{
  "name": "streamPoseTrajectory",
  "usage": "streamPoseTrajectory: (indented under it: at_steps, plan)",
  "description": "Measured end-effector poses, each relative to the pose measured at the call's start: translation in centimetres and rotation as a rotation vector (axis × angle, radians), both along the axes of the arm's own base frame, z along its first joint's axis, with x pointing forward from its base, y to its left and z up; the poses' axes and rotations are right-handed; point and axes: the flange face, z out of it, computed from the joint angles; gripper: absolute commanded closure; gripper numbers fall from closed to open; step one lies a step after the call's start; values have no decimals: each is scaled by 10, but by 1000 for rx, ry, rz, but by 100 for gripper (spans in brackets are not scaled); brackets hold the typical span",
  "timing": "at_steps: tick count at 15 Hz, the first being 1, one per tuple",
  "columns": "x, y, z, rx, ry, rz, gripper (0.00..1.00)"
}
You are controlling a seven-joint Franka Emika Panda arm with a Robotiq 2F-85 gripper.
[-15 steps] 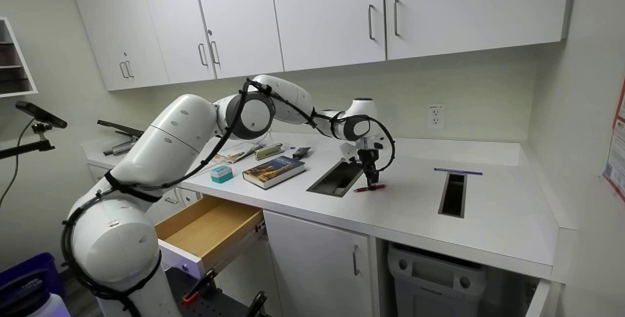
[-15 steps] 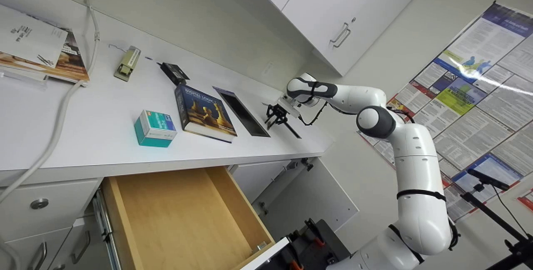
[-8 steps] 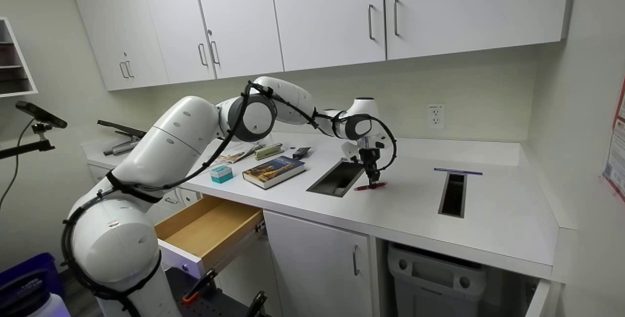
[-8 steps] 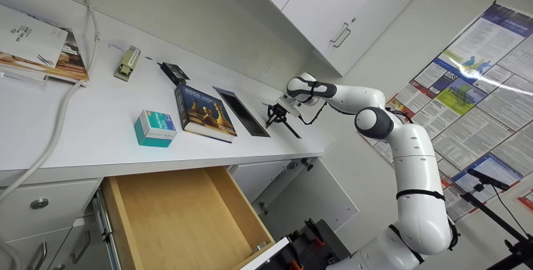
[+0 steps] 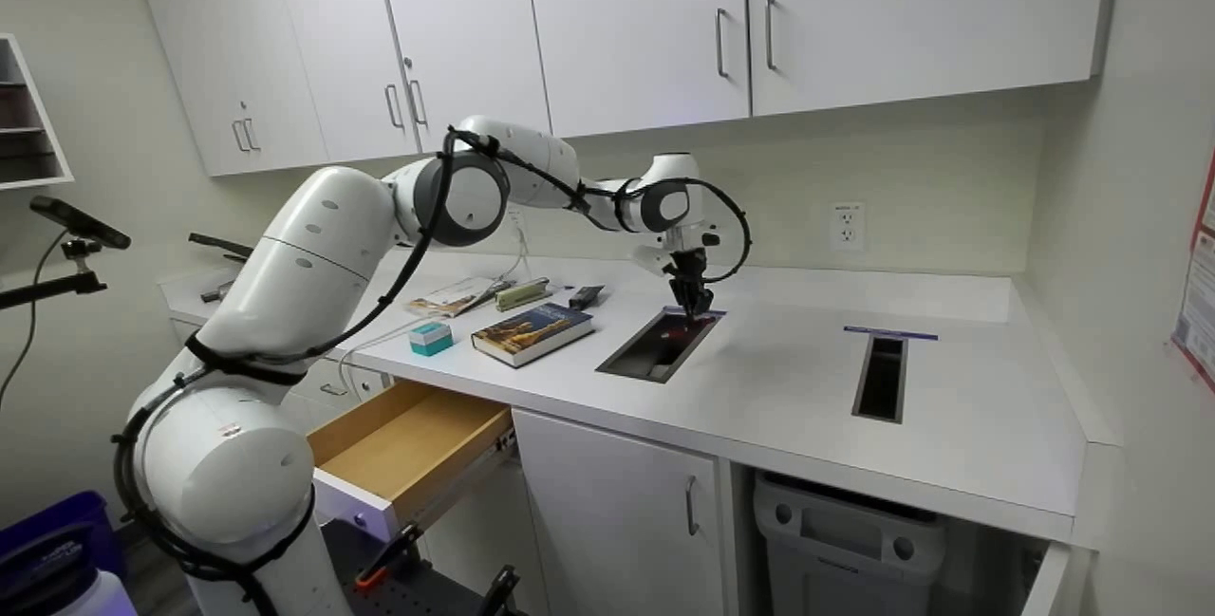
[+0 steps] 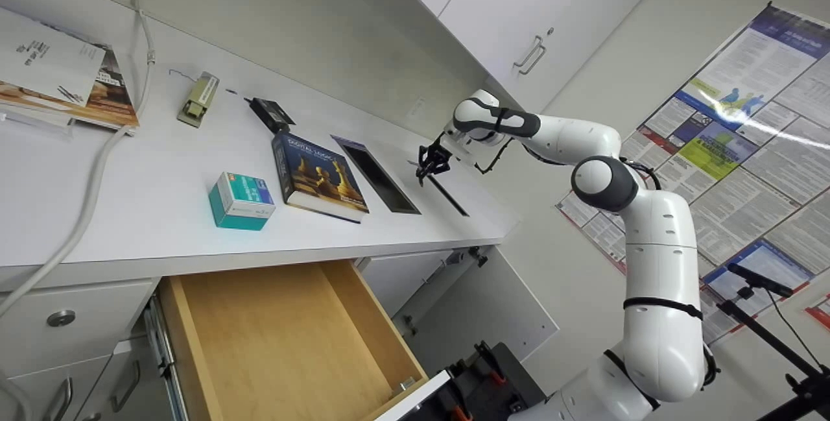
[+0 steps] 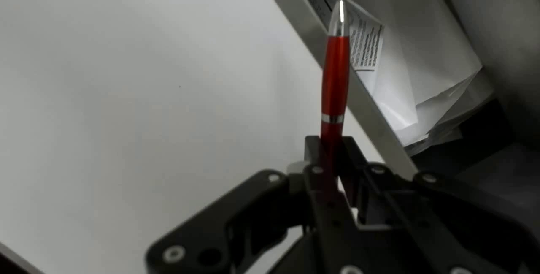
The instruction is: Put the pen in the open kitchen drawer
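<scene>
My gripper (image 7: 331, 149) is shut on the red pen (image 7: 335, 75). In the wrist view the pen's red barrel and silver tip stick out beyond the fingers; its other end is hidden between them. In an exterior view the gripper (image 5: 696, 310) holds the pen above the far end of the wide counter slot, with a bit of red showing. In an exterior view the gripper (image 6: 425, 178) is over the counter's far end; the pen cannot be made out there. The open kitchen drawer (image 5: 418, 436) shows its tan inside (image 6: 272, 336) in both exterior views, well away from the gripper.
A wide slot (image 5: 641, 355) with papers (image 7: 400, 63) inside and a narrow slot (image 5: 881, 379) are cut into the white counter (image 5: 788, 398). A thick book (image 6: 324, 178), a teal box (image 6: 241, 200) and a stapler (image 6: 199, 98) lie between gripper and drawer side. Cabinets (image 5: 636, 18) hang above.
My gripper has lifted off the counter with the pen and moved up and back, from beside the wide slot to above its far end. The drawer has not moved.
</scene>
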Motion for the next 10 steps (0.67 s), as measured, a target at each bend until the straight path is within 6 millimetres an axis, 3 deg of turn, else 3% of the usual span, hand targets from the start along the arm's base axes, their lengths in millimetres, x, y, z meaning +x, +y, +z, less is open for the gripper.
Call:
streamPoseTrajectory:
  at_steps: [4,9,10]
  plan:
    - [-7,73,19,-16,60,215,96]
    - [-36,194,-7,-23,168,488,96]
    - [-46,215,-13,-26,192,543,86]
